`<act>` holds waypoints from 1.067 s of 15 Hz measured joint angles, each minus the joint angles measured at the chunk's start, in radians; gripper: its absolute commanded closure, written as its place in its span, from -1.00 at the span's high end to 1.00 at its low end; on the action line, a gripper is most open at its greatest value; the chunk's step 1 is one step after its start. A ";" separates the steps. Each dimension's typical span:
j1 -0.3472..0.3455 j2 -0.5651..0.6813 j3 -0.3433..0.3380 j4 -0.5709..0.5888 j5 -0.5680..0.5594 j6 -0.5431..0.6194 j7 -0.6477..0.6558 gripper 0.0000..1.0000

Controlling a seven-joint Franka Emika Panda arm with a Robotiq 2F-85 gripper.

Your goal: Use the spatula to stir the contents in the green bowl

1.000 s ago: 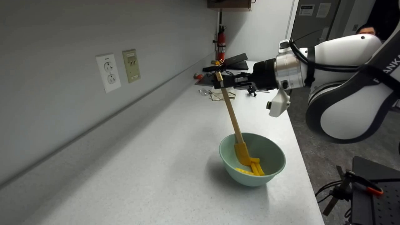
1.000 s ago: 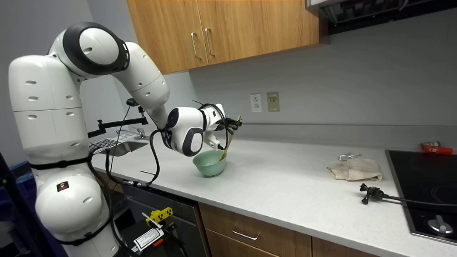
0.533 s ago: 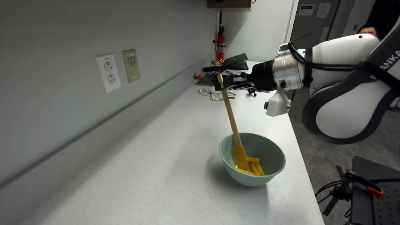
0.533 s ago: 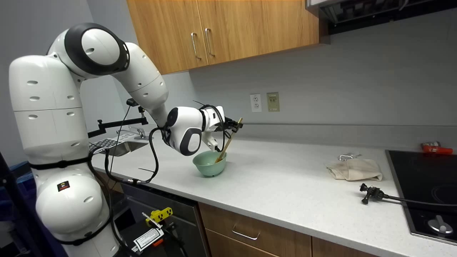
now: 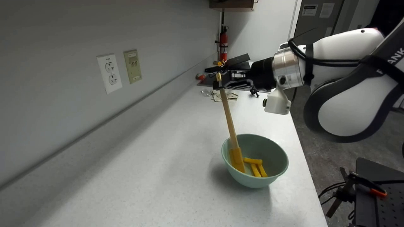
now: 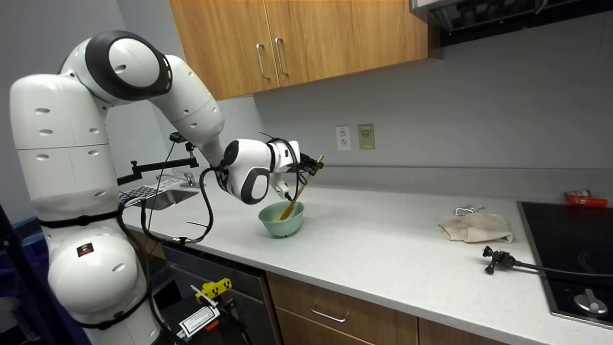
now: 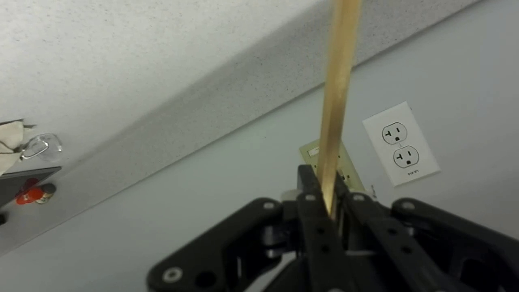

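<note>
In an exterior view, a beige cloth (image 6: 475,227) lies near a black cooktop (image 6: 567,239) and a wooden cabinet (image 6: 345,38) bears 2 handles (image 6: 261,62). In both exterior views, a white outlet (image 5: 109,73) sits beside a tan wallplate (image 5: 132,66).

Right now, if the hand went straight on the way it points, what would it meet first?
The hand would probably meet the gray wall, perhaps near the beige plate; depth is hard to judge.
</note>
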 measured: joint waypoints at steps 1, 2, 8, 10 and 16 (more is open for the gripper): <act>0.000 -0.006 0.002 0.001 0.000 -0.010 0.002 -0.96; 0.000 -0.013 0.004 0.001 0.000 -0.018 0.002 -0.96; -0.001 -0.066 -0.006 -0.006 -0.055 -0.171 -0.053 -0.96; -0.003 -0.088 -0.020 -0.012 -0.059 -0.284 -0.117 -0.96; -0.005 -0.101 -0.047 -0.013 -0.058 -0.361 -0.196 -0.96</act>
